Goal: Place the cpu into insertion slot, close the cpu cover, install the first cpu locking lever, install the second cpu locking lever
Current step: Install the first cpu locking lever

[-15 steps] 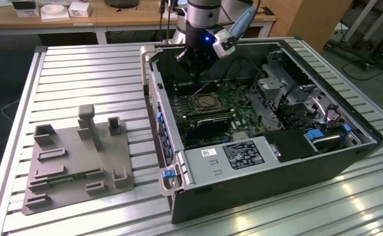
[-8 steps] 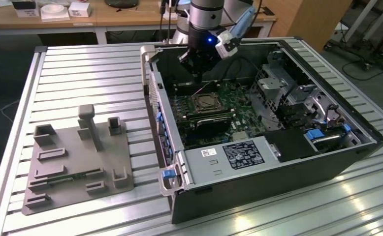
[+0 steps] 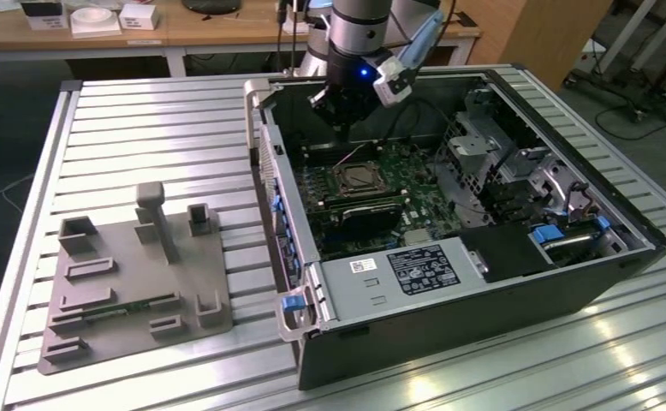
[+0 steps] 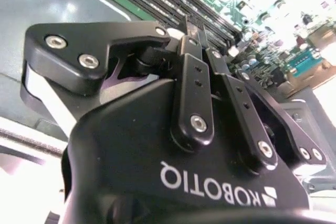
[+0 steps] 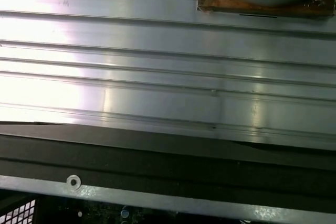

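The jaws, pressed together on nothing visible, hang above the memory slots behind the cpu socket in the open computer case (image 3: pixel 459 330).

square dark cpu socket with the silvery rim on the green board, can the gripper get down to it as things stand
Probably yes. The black gripper hangs just behind the square dark socket inside the open computer case, and nothing seems to lie between them.

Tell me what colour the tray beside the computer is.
Grey tray, clearest in the exterior view.
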### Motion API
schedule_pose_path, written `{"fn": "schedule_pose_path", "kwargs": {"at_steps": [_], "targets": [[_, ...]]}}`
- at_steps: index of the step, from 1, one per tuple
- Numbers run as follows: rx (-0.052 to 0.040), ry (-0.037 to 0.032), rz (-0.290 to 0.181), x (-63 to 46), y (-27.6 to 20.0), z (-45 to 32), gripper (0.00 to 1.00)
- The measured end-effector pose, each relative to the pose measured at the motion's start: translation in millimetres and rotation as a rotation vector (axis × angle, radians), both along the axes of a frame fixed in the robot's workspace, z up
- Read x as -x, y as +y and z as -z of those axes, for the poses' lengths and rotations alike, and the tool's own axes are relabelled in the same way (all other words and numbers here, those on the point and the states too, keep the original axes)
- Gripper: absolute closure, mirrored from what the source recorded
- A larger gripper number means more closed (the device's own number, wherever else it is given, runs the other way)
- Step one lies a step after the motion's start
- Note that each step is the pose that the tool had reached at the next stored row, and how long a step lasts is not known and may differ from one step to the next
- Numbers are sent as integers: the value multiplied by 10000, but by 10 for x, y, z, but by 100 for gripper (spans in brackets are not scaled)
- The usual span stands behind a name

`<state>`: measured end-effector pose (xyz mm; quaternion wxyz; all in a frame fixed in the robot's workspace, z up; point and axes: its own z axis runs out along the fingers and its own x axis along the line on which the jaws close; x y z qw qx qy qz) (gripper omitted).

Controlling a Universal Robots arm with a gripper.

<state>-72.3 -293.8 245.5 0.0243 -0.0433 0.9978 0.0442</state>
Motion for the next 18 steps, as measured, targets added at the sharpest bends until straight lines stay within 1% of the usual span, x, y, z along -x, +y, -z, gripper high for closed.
{"fn": "schedule_pose_path", "kwargs": {"at_steps": [5, 8, 10, 14, 18], "targets": [[-126, -1, 0, -10, -20, 66, 90], [-218, 0, 0, -16, -28, 106, 90], [-261, 0, 0, -20, -32, 139, 90], [-299, -1, 0, -23, -43, 211, 90], [-310, -1, 0, -24, -56, 284, 90]]}}
